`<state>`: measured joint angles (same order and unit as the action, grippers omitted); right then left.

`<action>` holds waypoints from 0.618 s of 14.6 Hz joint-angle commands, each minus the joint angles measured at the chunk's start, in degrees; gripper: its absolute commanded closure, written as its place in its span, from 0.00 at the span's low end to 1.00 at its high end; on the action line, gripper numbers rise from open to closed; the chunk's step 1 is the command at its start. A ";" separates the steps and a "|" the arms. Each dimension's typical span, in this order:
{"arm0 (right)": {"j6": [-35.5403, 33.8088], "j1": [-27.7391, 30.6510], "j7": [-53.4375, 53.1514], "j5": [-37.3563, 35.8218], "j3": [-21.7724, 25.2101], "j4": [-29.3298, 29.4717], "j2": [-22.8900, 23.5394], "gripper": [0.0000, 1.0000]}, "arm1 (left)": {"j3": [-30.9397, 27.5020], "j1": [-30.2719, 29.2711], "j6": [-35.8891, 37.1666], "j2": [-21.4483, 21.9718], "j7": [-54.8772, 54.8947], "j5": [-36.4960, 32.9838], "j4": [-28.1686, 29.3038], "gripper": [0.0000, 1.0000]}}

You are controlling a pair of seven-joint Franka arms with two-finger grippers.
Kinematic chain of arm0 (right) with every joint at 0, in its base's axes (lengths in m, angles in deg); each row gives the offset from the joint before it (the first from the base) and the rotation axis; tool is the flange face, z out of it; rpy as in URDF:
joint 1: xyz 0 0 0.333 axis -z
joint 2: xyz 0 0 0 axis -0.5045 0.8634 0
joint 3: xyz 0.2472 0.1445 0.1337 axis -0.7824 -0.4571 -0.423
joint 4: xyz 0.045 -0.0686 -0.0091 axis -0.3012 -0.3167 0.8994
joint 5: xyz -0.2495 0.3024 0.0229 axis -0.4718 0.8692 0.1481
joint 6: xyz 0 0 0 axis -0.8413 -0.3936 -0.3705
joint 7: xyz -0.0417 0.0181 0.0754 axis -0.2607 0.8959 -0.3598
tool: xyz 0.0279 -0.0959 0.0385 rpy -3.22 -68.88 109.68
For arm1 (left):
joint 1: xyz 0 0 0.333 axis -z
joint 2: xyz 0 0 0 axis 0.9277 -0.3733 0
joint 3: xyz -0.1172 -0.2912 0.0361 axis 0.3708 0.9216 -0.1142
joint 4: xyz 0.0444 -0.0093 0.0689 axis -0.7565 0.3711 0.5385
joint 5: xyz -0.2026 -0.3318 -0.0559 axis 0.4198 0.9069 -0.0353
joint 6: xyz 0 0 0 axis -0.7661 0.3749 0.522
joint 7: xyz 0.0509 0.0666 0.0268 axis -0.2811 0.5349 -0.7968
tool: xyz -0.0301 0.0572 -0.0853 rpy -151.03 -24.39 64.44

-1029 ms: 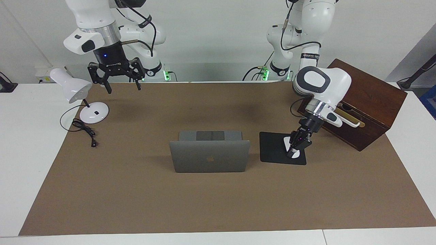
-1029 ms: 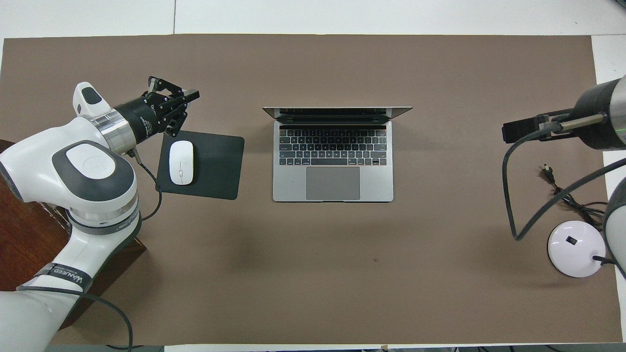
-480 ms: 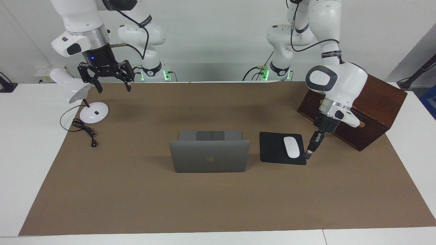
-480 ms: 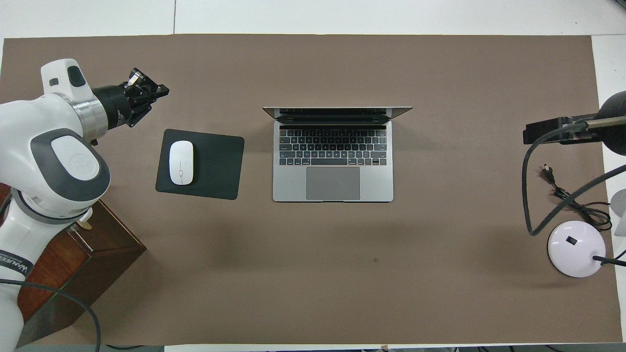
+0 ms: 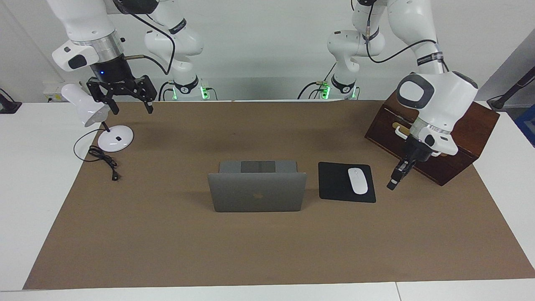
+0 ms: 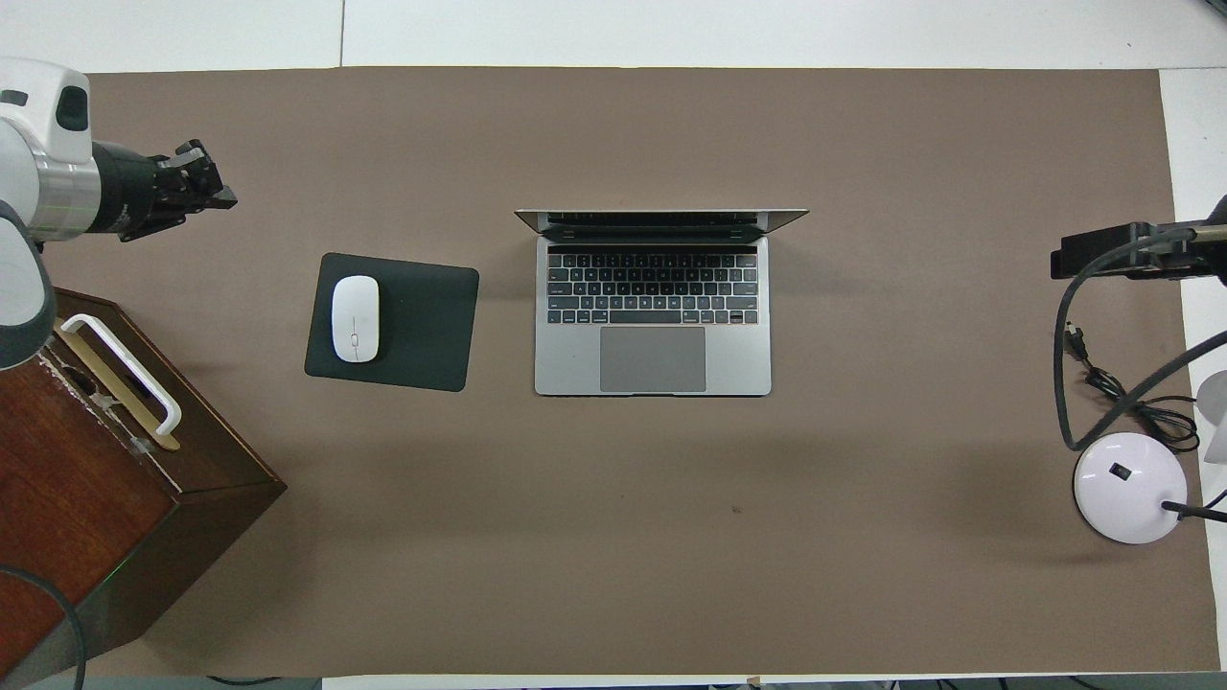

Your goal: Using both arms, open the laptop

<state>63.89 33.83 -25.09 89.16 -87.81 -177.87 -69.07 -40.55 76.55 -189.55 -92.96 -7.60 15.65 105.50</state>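
The laptop (image 5: 257, 192) stands open in the middle of the brown mat. Its silver-grey lid with the dark logo is upright. The keyboard and trackpad show in the overhead view (image 6: 652, 316). My left gripper (image 5: 393, 184) hangs tilted over the mat between the mouse pad and the wooden box, its fingers together and empty; it also shows in the overhead view (image 6: 206, 182). My right gripper (image 5: 127, 106) is raised beside the lamp head, open and empty. Neither gripper touches the laptop.
A black mouse pad (image 5: 334, 184) with a white mouse (image 5: 358, 180) lies beside the laptop toward the left arm's end. A dark wooden box (image 5: 455, 125) with a handle stands at that end. A white desk lamp (image 5: 90, 109) with a black cable (image 5: 104, 161) stands at the right arm's end.
My left gripper has moved off the mouse, out past the pad toward the wooden box. My right gripper has drawn toward the lamp. The laptop has not moved.
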 commanded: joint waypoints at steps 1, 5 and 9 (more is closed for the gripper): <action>0.22 0.95 -0.57 1.61 -0.57 -1.67 -1.45 0.00 | -0.71 -0.03 5.92 1.25 -0.46 -2.14 -0.88 1.00; 0.13 0.95 -0.49 1.52 -0.48 -1.58 -1.45 0.00 | -1.94 -0.04 15.31 7.39 0.33 -7.84 -0.36 1.00; -1.27 0.77 -0.49 1.43 -0.48 -1.67 -1.45 0.00 | -2.12 -0.99 28.05 12.76 1.12 -8.21 0.43 1.00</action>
<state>63.47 33.83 -25.09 89.16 -87.82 -177.95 -69.07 -42.70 76.52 -166.24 -83.24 -7.45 8.61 104.54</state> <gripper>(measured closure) 0.000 0.991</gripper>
